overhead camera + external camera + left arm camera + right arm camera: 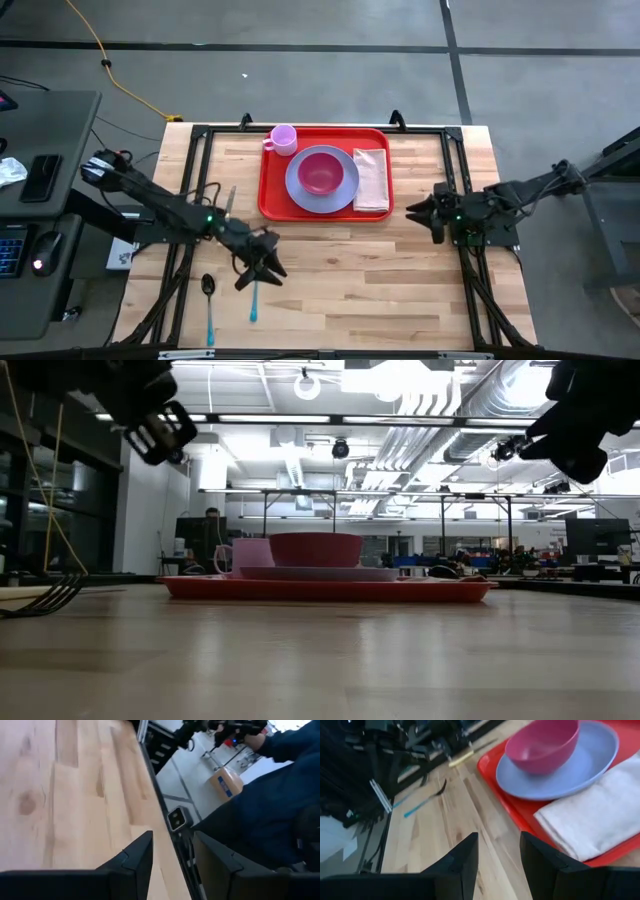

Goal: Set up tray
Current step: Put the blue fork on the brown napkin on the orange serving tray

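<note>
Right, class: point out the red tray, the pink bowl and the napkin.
Tray (271,187), high view, bare left floor.
Pink bowl (320,173), high view, its inside.
Napkin (371,180), high view, its middle.

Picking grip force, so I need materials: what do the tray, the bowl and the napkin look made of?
Tray: red, probably plastic, smooth with a moulded rim. Bowl: pink, likely plastic, with a soft sheen. Napkin: tan, matte and folded, cloth or thick paper; I cannot tell which.

Grey concrete floor (330,70), ceiling strip lights (300,418), exposed ducts (440,400)
</note>
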Controlling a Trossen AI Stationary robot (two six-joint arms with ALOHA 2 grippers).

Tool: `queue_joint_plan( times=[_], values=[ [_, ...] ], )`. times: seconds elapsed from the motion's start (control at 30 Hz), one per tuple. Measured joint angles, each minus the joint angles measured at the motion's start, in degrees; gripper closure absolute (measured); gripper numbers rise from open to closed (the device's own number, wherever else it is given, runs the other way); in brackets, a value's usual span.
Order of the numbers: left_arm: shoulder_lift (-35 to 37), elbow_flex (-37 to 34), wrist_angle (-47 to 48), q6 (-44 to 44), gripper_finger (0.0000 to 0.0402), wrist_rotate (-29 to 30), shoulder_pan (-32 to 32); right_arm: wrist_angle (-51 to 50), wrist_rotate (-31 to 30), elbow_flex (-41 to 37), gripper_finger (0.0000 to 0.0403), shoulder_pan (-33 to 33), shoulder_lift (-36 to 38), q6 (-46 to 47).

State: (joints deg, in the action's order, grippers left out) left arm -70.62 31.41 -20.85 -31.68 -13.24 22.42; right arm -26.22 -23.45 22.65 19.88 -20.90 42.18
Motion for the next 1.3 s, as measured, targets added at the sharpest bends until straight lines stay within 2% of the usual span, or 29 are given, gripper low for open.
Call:
queue_joint_plan(
  times=[0.2,0.4,0.53,0.9,1.07,1.3],
  values=[
    [1.85,-2.67,-0.20,1.45,0.0229,-0.97,-3.02,-3.96,-3.30,0.02,0.0279,0.00,7.31,-0.14],
    [5.61,-11.03,-12.45,-0.52,0.0229,0.75,-2.89,-6.19,-5.22,-0.02,0.0279,-0.01,12.86,0.11],
    [7.29,-14.84,-15.71,-4.66,0.0229,2.32,-1.26,-6.39,-4.98,-2.27,0.0279,-0.02,13.98,1.98],
    [7.53,-15.47,-8.93,-13.82,0.0229,13.85,7.55,-3.34,-3.58,-7.89,0.0279,-0.01,13.87,4.29],
    [7.53,-15.47,-8.00,-22.15,0.0229,14.22,10.44,-1.36,-3.70,-9.72,0.0279,0.00,13.85,4.54],
    [7.52,-15.46,0.15,-39.14,0.0229,13.41,10.99,-0.41,-5.05,-9.73,0.0279,-0.02,13.87,4.36]
  ],
)
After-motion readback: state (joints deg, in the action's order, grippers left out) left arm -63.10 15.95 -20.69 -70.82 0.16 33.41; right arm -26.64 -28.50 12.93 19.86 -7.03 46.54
